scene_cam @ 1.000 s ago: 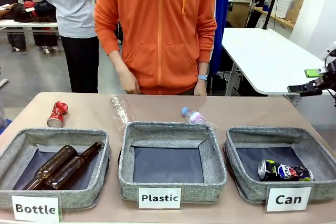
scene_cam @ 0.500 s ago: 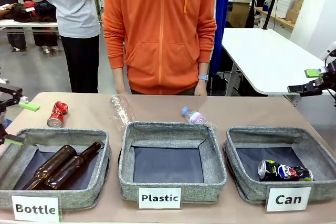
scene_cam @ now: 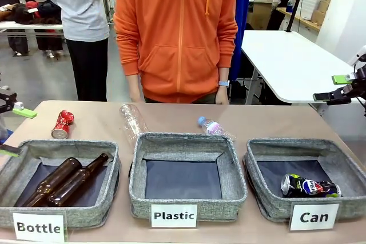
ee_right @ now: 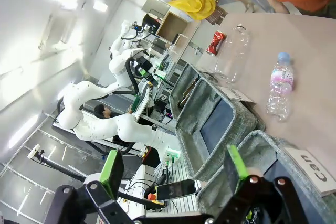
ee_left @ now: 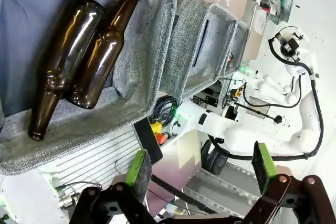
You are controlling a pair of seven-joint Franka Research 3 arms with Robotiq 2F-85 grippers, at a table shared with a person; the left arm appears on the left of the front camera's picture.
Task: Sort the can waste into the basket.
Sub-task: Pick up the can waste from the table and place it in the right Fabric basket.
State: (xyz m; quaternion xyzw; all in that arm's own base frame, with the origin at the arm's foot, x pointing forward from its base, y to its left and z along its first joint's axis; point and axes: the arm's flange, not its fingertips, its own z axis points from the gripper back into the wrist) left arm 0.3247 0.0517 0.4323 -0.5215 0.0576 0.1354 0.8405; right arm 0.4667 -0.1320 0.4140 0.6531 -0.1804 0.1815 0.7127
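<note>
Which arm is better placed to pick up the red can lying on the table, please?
Left: the left gripper, open, hovers near the red can; the right gripper sits far off to the right.

Tan table (scene_cam: 269, 119). Carries three grey baskets side by side along the near edge: Bottle basket (scene_cam: 63, 144), Plastic basket (scene_cam: 186, 139), Can basket (scene_cam: 297, 142). Beyond them, also carries a red can (scene_cam: 62, 124) at left, a clear plastic bottle (scene_cam: 132, 119) on its side, and a small blue-capped bottle (scene_cam: 213, 127).
</note>
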